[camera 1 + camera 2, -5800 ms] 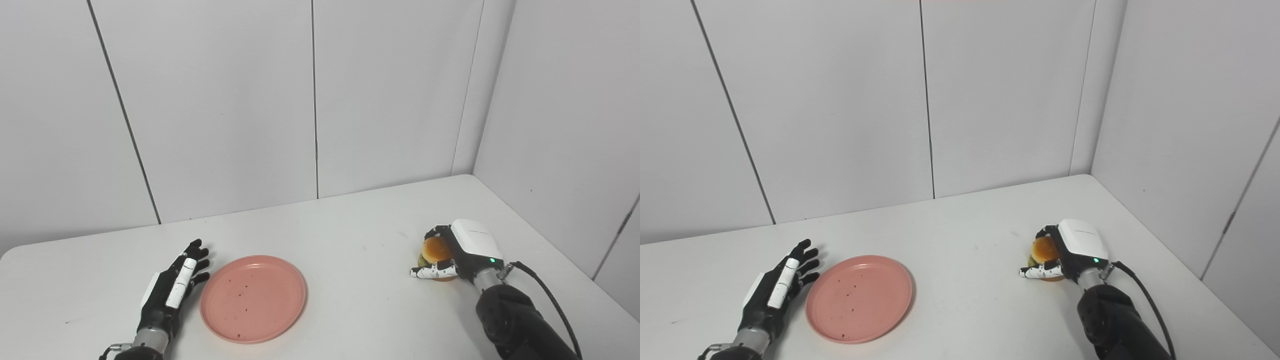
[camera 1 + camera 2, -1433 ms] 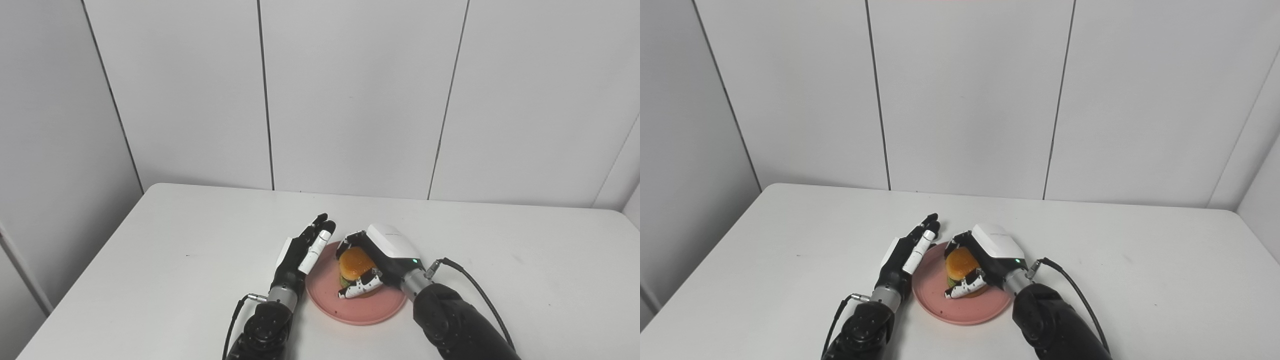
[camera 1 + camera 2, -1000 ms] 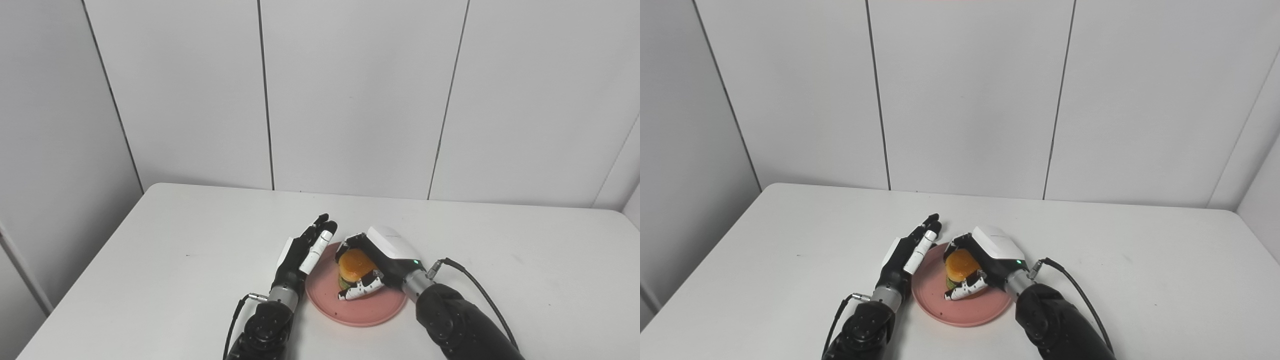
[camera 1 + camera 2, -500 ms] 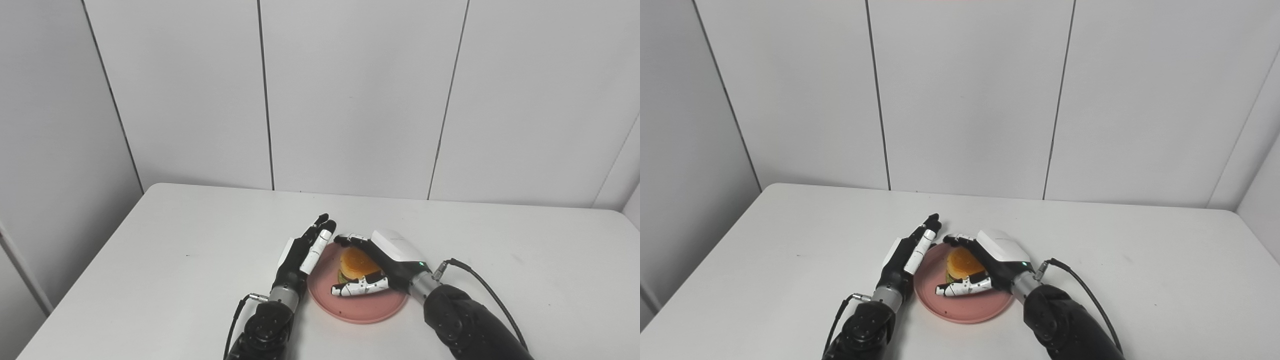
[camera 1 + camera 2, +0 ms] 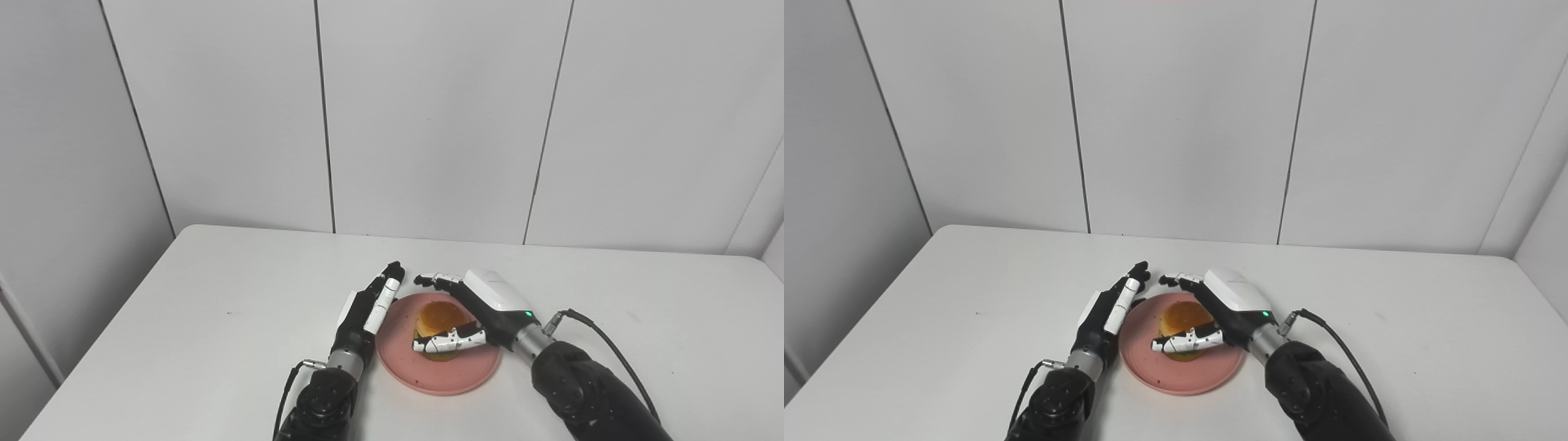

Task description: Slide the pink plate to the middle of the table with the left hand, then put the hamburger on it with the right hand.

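Table [image 5: 208, 318]: white, wide, the pink plate on it near the middle and close to my side; I counted the sliding step as done, for 5.8 seconds before the plate had lain by the left hand with the hamburger well off to the right, though the camera had turned between those pictures. Pink plate [image 5: 465, 373]: flat on the table, its place between the two hands much as it was a second earlier. Right hand [image 5: 484, 306]: fingers had spread since one second ago, when they were wrapped round the hamburger; now they stood apart, long fingers stretched past the far side of the bun, thumb lying across the near side, whether touching it I could not tell. I judged that the release had just happened and only the withdrawal was left. Left hand [image 5: 367, 309]: flat, fingers straight and apart, holding nothing, at the plate's left rim as before. Hamburger [image 5: 438, 320]: upright on the plate, about the centre, orange bun on top, resting on its own weight as far as I could judge.
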Available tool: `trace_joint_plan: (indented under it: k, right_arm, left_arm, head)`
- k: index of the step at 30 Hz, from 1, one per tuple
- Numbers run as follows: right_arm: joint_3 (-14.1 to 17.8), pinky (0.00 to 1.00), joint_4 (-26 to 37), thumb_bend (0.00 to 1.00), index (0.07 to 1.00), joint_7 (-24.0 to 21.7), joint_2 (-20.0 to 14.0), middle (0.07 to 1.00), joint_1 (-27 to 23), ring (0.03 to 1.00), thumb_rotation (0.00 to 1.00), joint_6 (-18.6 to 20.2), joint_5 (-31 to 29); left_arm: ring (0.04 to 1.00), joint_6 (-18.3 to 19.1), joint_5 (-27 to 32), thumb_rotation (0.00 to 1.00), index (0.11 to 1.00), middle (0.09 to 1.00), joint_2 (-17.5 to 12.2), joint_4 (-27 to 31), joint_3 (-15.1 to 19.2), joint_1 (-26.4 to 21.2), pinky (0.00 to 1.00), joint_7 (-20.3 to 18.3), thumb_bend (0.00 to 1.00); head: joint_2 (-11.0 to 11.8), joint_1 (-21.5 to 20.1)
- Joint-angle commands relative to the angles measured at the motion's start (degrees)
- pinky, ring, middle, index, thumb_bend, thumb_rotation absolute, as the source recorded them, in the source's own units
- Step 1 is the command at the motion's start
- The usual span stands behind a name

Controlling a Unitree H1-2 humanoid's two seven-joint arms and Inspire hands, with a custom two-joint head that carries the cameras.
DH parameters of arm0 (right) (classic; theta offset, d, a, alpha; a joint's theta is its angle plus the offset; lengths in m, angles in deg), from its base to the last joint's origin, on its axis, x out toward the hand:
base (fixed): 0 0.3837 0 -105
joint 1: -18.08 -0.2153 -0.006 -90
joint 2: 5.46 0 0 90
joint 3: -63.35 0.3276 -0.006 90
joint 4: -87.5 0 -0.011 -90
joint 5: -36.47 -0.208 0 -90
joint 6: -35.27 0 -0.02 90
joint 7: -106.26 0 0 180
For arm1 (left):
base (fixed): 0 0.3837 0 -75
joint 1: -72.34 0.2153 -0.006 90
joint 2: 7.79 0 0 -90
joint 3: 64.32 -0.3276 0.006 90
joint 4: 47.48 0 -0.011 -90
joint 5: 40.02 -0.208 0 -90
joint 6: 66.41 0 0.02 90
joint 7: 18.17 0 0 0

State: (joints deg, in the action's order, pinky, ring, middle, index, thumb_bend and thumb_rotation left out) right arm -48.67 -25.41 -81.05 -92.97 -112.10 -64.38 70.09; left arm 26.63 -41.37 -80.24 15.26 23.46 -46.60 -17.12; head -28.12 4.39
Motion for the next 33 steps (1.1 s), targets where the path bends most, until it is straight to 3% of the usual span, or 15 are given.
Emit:
trace_joint_plan:
  k: [1, 9, 11, 16, 21, 25, 30, 33]
  right_arm:
    - [1.5, 0.73, 2.5, 0.8, 0.814, 1.7, -0.3, 0.819, -2.0, 0.802, 0.78, -1.8, -0.8]
    - [8.0, 0.65, 2.2, 0.83, 0.812, 6.6, 0.4, 0.821, -0.6, 0.768, 0.86, -3.5, -6.1]
    - [9.1, 0.65, 1.4, 0.83, 0.816, 7.2, 0.5, 0.828, -0.5, 0.767, 0.88, -4.0, -7.3]
    - [14.3, 0.8, -3.3, 0.79, 0.813, 10.3, 2.7, 0.838, -0.2, 0.84, 0.86, -5.6, -13.9]
    - [18.1, 0.78, -9.2, 0.81, 0.817, 12.5, 5.0, 0.816, 0.1, 0.81, 0.93, -7.7, -19.1]
    - [21.6, 0.75, -13.1, 0.8, 0.842, 12.0, 7.2, 0.831, 0.3, 0.805, 0.91, -8.8, -25.1]
    - [26.2, 0.8, -15.4, 0.81, 0.858, 10.6, 10.0, 0.845, 0.5, 0.842, 0.91, -7.2, -33.6]
    - [28.1, 0.86, -16.4, 0.85, 0.899, 10.5, 11.3, 0.876, 0.7, 0.874, 0.96, -6.0, -36.8]
  left_arm:
    - [0.942, 1.3, 0.1, 0.94, 0.934, 0.96, 0.3, -0.2, -0.2, -1.6, 0.91, -0.6, 0.87]
    - [0.925, 1.3, 0.3, 0.92, 0.866, 0.908, 0.3, 0.2, 0.3, -1.5, 0.94, -0.4, 0.87]
    - [0.924, 1.4, 0.3, 0.91, 0.87, 0.906, 0.2, 0.3, 0.4, -1.5, 0.95, -0.3, 0.87]
    - [0.928, 1.7, 0.3, 0.92, 0.871, 0.909, 0.1, 0.3, 1.0, -1.8, 0.93, 0.1, 0.87]
    - [0.935, 1.1, 0.7, 0.91, 0.869, 0.911, 0.1, 0.5, 2.1, -2.0, 0.95, 0.6, 0.87]
    - [0.942, -2.1, -0.5, 0.9, 0.874, 0.925, 0.1, -0.3, 2.8, -2.2, 0.93, 2.7, 0.88]
    - [0.965, -7.2, -3.5, 0.93, 0.879, 0.938, 0.4, -2.5, 2.8, -2.5, 0.98, 7.3, 0.87]
    - [0.989, -9.8, -4.2, 0.96, 0.905, 0.962, 0.6, -4.5, 3.2, -2.7, 1.0, 9.6, 0.87]
  head:
    - [0.1, -0.1]
    - [-0.1, -0.1]
    - [0.0, -0.2]
    - [-0.1, -0.2]
    - [-0.1, -0.3]
    - [-0.1, -0.3]
    - [-0.2, -0.5]
    - [-0.2, -0.4]
